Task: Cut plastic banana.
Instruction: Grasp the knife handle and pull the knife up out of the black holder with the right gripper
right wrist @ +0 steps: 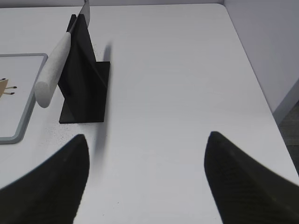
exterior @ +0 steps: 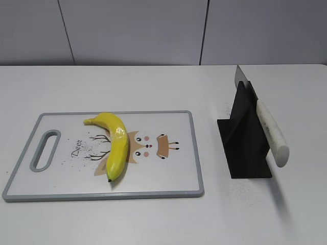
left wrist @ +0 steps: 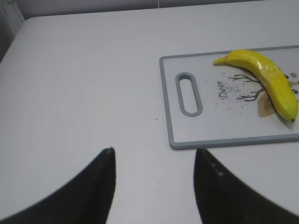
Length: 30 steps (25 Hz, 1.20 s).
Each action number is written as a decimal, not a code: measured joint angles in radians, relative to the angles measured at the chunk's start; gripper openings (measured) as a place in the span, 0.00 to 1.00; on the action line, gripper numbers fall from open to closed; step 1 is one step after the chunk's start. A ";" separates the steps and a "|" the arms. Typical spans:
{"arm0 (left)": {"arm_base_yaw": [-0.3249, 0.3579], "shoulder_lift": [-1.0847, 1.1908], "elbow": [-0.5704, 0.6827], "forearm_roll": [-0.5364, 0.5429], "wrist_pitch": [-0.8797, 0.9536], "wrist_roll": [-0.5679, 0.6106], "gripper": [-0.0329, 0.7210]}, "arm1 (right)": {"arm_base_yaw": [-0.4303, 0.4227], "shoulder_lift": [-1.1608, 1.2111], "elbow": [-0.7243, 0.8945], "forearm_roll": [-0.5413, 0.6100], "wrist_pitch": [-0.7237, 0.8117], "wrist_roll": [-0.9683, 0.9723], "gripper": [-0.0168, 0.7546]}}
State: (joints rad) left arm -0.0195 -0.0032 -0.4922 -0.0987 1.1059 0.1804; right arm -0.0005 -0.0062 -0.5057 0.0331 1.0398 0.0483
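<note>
The plastic banana [exterior: 115, 143] lies on the cutting board [exterior: 173, 181], curved across its deer print, stem end toward the far edge and black tip toward the near edge; my left gripper [left wrist: 154, 161] hangs over bare table [left wrist: 84, 84] near the board's handle slot, jaws apart and empty; my right gripper [right wrist: 147, 154] is spread wide too, holding nothing, near the black stand [right wrist: 84, 88] where the white-handled knife [right wrist: 53, 72] rests tilted
</note>
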 joint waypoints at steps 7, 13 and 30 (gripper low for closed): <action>0.000 0.000 0.000 0.000 0.000 0.000 0.73 | 0.000 0.000 0.000 0.000 0.000 0.000 0.77; 0.000 0.000 0.000 0.000 0.000 0.000 0.73 | 0.000 0.000 0.000 0.000 0.000 0.000 0.77; 0.000 0.000 0.000 0.000 0.000 0.000 0.73 | 0.000 0.011 -0.001 0.000 -0.001 -0.005 0.77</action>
State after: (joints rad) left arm -0.0195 -0.0032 -0.4922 -0.0987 1.1059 0.1804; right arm -0.0005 0.0052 -0.5071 0.0331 1.0386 0.0432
